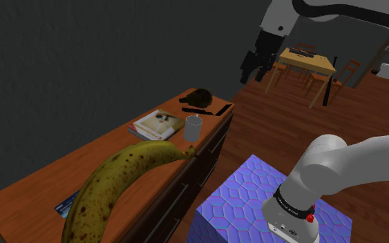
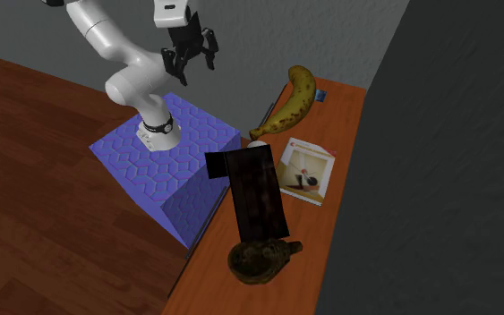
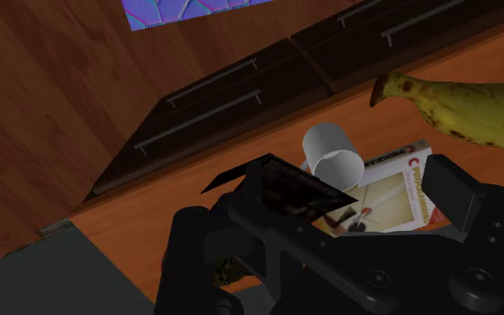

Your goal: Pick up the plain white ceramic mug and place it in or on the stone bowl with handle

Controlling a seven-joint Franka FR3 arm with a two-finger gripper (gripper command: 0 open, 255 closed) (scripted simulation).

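Shoulder view: hand (image 1: 253, 70) open and empty aloft; banana (image 1: 117, 183), book (image 1: 157, 124) and dark box (image 2: 254, 192) crowd the mug (image 1: 194, 127).

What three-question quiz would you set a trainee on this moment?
1. True or false: the gripper holds the mug.
2. On the dresser, the mug is: A upright; B on its side; C upside down.
3. Name the fruit lying on the dresser.
Key: 1 false, the gripper is open and up in the air; 2 A; 3 banana.
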